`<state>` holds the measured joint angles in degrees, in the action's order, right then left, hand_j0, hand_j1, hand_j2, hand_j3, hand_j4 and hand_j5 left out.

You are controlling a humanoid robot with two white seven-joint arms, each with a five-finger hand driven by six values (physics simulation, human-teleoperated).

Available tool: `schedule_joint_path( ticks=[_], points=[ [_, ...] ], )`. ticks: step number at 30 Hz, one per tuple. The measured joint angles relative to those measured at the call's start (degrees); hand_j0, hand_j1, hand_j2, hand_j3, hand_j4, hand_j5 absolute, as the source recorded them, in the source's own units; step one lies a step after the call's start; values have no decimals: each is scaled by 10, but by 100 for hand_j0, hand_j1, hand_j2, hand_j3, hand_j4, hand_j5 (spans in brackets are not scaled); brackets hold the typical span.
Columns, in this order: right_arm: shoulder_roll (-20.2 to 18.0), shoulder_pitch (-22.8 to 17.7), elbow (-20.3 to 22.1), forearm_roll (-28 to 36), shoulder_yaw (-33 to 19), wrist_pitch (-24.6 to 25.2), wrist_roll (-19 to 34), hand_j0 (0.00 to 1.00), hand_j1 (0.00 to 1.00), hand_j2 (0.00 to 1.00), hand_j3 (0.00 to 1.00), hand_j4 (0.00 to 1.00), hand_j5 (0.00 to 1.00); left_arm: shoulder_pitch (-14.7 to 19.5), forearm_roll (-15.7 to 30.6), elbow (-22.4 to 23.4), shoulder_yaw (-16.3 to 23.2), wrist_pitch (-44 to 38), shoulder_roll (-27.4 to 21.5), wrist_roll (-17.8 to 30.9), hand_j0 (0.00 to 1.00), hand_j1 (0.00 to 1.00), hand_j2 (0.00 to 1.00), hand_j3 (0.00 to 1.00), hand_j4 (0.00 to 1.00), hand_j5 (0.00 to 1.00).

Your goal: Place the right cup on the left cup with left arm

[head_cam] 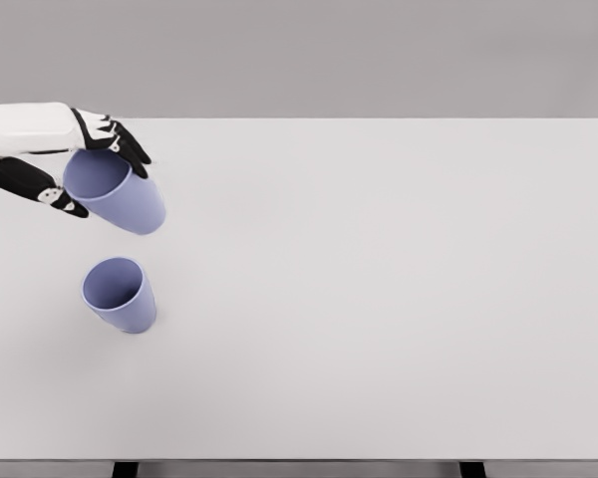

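Lower cup (120, 294) stands on table (379, 299) near left edge; held cup (115, 191) behind it, tilted, in left hand (75, 164).

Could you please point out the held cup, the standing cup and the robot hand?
Held cup (130, 204), head view, outer wall.
Standing cup (130, 307), head view, outer wall.
Left robot hand (85, 159), head view, middle of hand.

We see 2 lavender cups, far left. Held cup (115, 191) is tilted w/ its mouth toward us-left, far side; free cup (120, 294) stands on the table, just nearer, apart.
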<state>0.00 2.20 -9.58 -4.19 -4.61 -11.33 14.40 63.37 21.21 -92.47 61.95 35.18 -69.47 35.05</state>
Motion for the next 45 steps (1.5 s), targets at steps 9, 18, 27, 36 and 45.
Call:
schedule_joint_path(
  ticks=[9, 18, 27, 36, 45],
  points=[
    [0, 0, 0, 0, 0, 0, 0, 100, 100, 100, 100, 100, 100, -33, 33, -67, -8, 0, -94, 0, 60, 60, 60, 60, 60, 60],
    [0, 0, 0, 0, 0, 0, 0, 100, 100, 100, 100, 100, 100, -54, 36, -77, -9, 0, -107, 0, 60, 60, 60, 60, 60, 60],
    [0, 0, 0, 0, 0, 0, 0, 100, 100, 100, 100, 100, 100, -62, 36, -79, -10, 0, -111, 0, 60, 60, 60, 60, 60, 60],
    [0, 0, 0, 0, 0, 0, 0, 100, 100, 100, 100, 100, 100, -62, 36, -81, -10, 0, -112, 0, 60, 60, 60, 60, 60, 60],
    [0, 0, 0, 0, 0, 0, 0, 100, 100, 100, 100, 100, 100, -63, 35, -82, -11, 0, -106, 0, 60, 60, 60, 60, 60, 60]
  ],
)
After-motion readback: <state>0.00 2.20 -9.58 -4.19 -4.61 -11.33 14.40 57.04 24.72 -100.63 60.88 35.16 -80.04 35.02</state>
